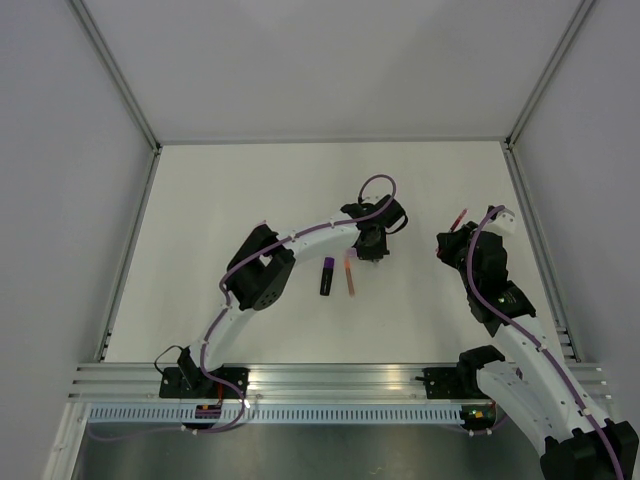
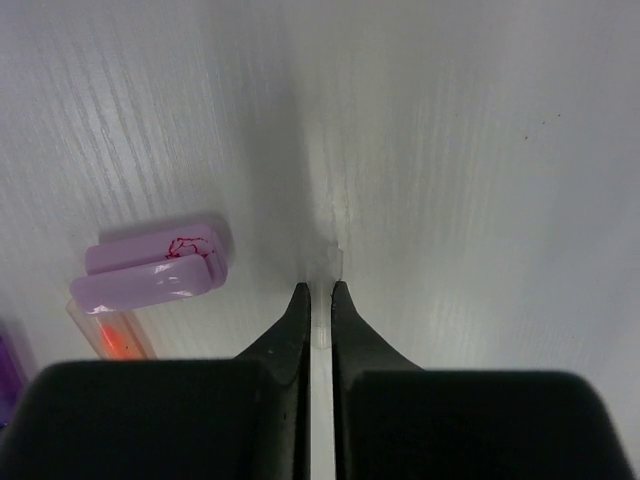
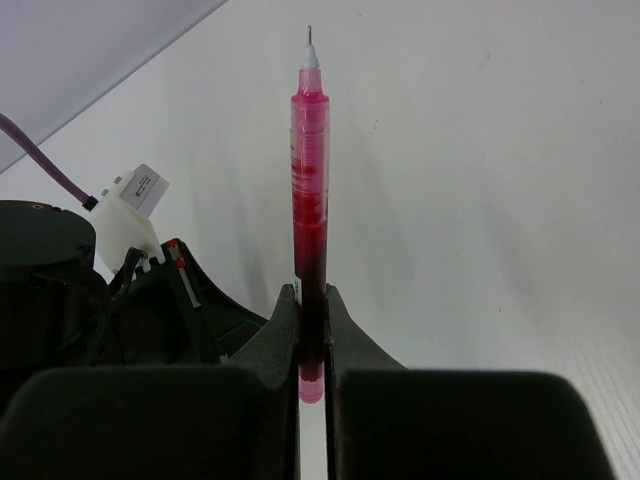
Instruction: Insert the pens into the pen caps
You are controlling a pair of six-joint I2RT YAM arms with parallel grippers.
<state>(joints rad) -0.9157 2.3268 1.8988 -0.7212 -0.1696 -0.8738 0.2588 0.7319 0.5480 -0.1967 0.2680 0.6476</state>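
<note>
Lighting: bright, even, diffuse, from overhead. Top view: white table (image 1: pixel 200 200) uniformly lit, faint soft shadows beneath the arms, glare on the aluminium rail (image 1: pixel 330 378). Left wrist view: broad soft shadow ahead of the blurred left fingers (image 2: pixel 290 335); pink cap (image 2: pixel 155 270) slightly soft. Right wrist view: pink pen (image 3: pixel 310 190) sharp; right fingers (image 3: pixel 283 335) out of focus.

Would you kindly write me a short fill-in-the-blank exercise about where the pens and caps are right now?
The right claw grips a pink ____ with its tip bare.
In the left wrist view, the pink cap lies on the table to the ____ of the left claw, which pinches a small translucent piece.
In the top view, the orange pen lies beside a black pen with a ____ end.
Missing words: pen; left; purple.
</note>
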